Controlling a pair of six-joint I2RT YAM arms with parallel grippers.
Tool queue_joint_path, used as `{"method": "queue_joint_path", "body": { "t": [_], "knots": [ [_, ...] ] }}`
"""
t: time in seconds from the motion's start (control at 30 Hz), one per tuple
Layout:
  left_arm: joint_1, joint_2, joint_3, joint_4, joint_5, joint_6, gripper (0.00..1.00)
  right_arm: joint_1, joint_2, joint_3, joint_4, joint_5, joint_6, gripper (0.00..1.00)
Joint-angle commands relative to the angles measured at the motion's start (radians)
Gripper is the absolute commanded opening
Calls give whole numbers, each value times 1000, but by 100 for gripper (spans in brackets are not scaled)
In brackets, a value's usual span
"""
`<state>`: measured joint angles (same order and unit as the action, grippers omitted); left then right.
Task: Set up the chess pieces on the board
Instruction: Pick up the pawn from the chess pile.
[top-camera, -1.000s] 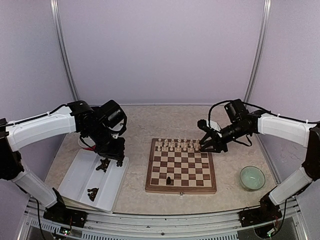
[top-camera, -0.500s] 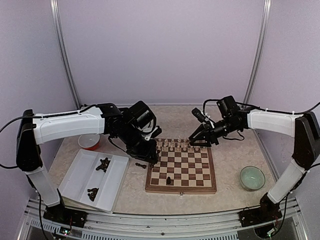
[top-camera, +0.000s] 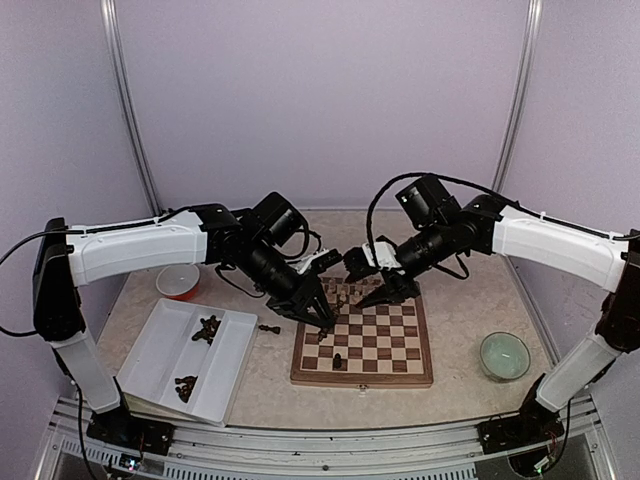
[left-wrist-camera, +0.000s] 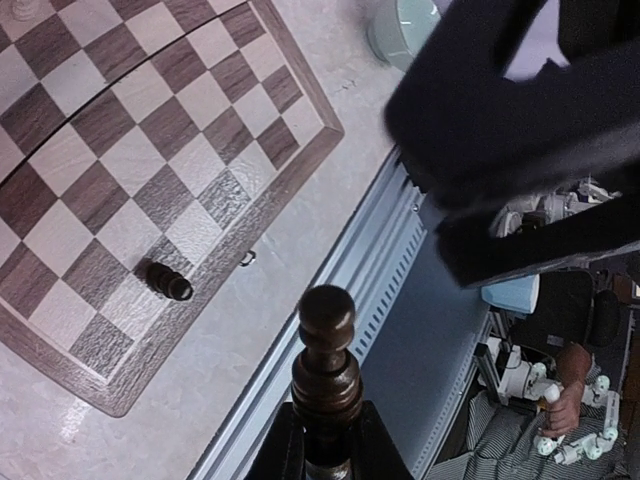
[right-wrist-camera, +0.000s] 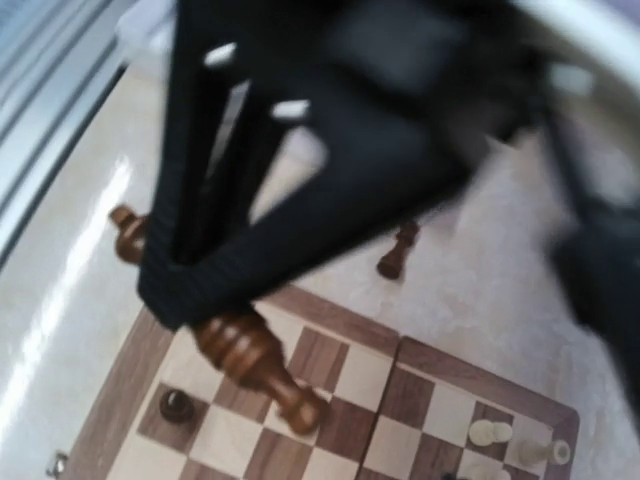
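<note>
Holding a dark brown turned wooden chess piece (left-wrist-camera: 324, 350) above the left side of the square wooden checkered board (top-camera: 380, 381), we keep the left gripper (top-camera: 318, 314) clamped around its middle. One small dark pawn (top-camera: 338, 360) stands on the near rows. More dark pieces (top-camera: 207, 327) lie in the white plastic tray (top-camera: 160, 350). The right gripper (top-camera: 385, 290) hovers by the cream pieces (top-camera: 350, 292); its jaws are part open. We judge placing is in hand: next, lower the piece upright onto a near-row square and release it, clear of the right arm.
</note>
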<state>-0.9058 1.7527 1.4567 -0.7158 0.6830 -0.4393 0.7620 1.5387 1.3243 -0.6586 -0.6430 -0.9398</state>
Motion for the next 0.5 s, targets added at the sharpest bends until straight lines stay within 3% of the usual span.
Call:
{"method": "queue_joint_path", "body": {
  "t": [0.0,0.27,0.47],
  "knots": [
    [5,12,11,36,136,30,10,72,14,44,-95,193,-137,51],
    [-2,19,9,39,107,48,10,92,33,74,-86,198,-95,49],
    [-29,-60,-75,213,-117,40,9,-102,51,111,-149,-240,123,49]
  ]
}}
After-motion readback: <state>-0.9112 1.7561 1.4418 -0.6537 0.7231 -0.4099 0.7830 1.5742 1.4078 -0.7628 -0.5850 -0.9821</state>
